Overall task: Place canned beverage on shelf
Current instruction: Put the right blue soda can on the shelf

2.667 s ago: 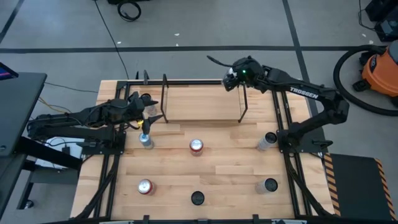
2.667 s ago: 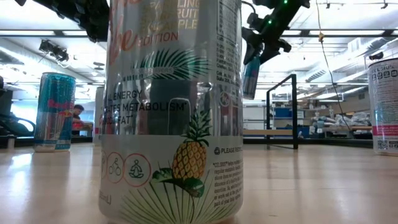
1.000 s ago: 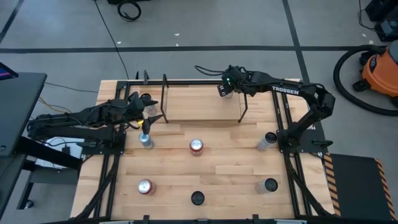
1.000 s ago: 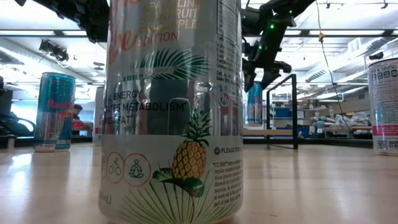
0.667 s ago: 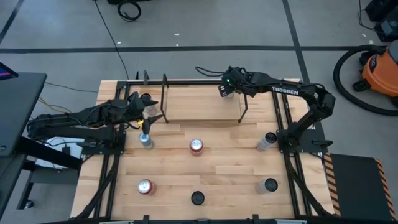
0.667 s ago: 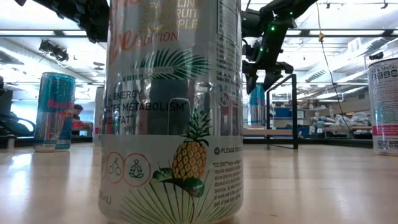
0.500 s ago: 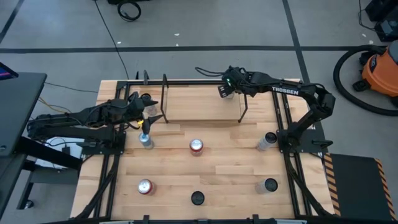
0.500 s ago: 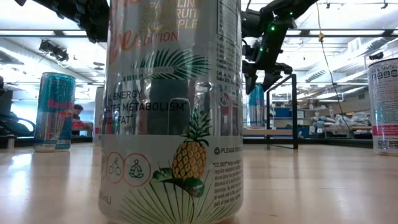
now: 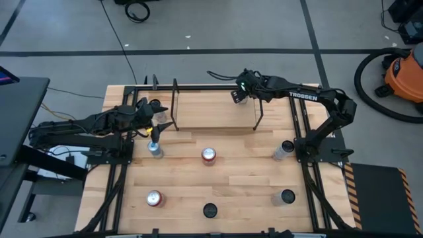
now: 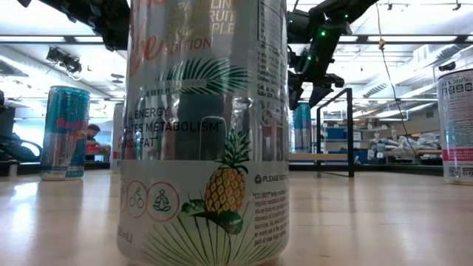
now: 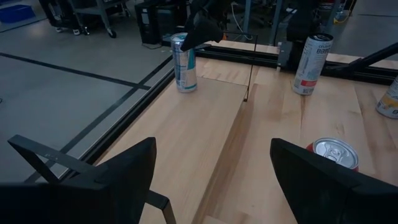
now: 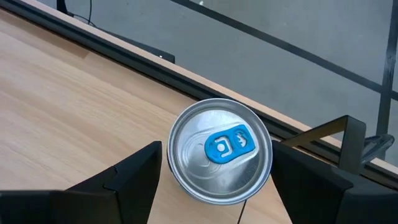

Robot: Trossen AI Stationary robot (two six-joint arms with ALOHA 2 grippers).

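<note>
While the blue-tabbed can [image 12: 220,151] is standing upright on the shelf [image 9: 215,109] board near its right end, the right pincer [image 9: 240,93] is hovering directly above it, fingers spread apart. Over the tabletop's [image 9: 225,178] left edge, the left pincer [image 9: 160,122] is waiting, fingers apart.

R gripper [image 12: 214,180] let go, blue-tab can [image 12: 221,151] now on shelf [image 9: 215,109]

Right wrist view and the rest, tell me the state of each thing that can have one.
Blue-tab can: upright on the shelf, unopened, not gripped.
Right tool: open, above that can.
Left tool: open, waiting at the table's left side.
Shelf: standing, holding one can.
Red-topped can: upright on the table.
</note>
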